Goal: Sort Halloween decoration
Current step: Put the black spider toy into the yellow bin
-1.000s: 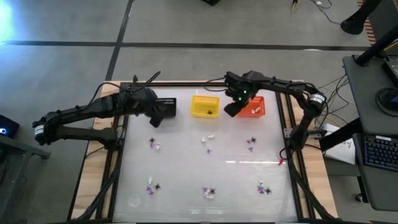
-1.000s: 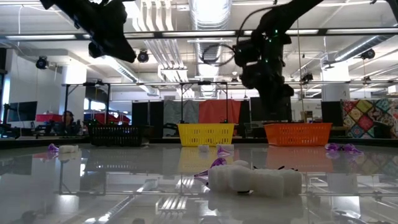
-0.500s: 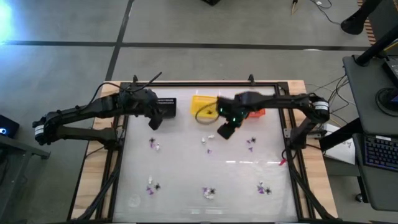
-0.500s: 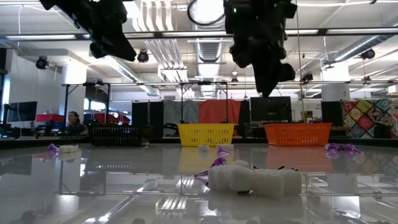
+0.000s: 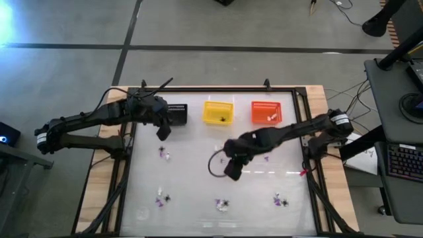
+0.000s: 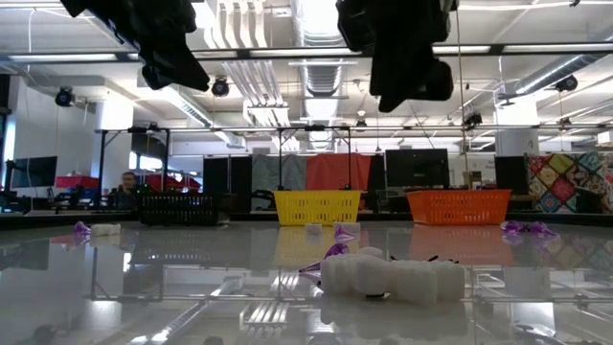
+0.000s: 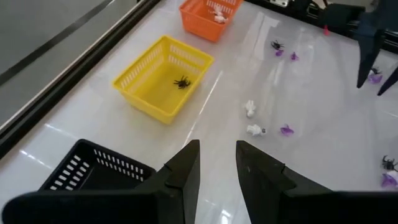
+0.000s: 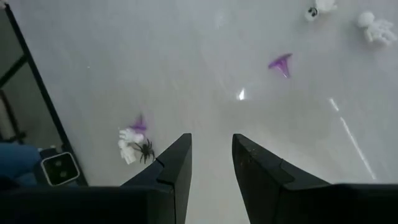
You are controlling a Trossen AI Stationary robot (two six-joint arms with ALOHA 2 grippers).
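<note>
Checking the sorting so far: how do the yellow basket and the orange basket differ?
The yellow basket holds a black spider trinket; the orange basket holds white trinkets. Yellow sits in the middle of the row, orange at the right end. Both are small, open mesh baskets.

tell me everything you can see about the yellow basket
The yellow basket is a small rectangular plastic crate with slotted, lattice-like walls and an open top. It sits upright on the glossy white table near the far edge, between the black basket and the orange basket, touching neither. One black spider trinket lies inside.
</note>
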